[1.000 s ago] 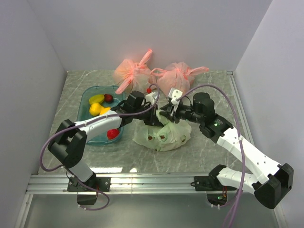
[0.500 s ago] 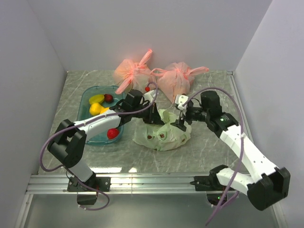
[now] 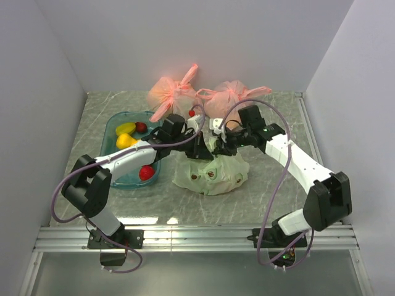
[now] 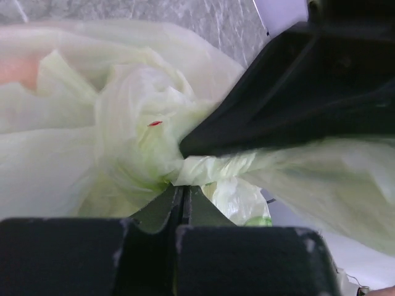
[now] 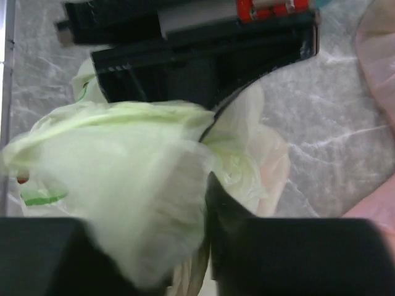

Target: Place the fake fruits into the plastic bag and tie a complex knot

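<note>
The pale green plastic bag (image 3: 213,176) lies mid-table with brown and green marks printed on its film. My left gripper (image 3: 202,150) is shut on a twisted handle strand (image 4: 216,165) beside the bunched knot (image 4: 145,123); its jaws (image 4: 180,190) meet with no gap. Facing it, my right gripper (image 3: 220,143) is shut on another fold of the same bag. Green film (image 5: 123,185) drapes over one finger and hides it; the other finger (image 5: 231,216) shows. Two yellow lemons (image 3: 125,135) and two red fruits (image 3: 146,173) lie in the blue tub (image 3: 117,120).
Two knotted salmon-pink bags (image 3: 170,92) (image 3: 227,102) stand at the back, just behind the grippers. A small red part of my left gripper shows between them. White walls close in the table on the left, back and right.
My right arm swung in from the right and now reaches the bag's top from that side. Its jaws opened, then closed on the green film. The left gripper held its grip in place.
</note>
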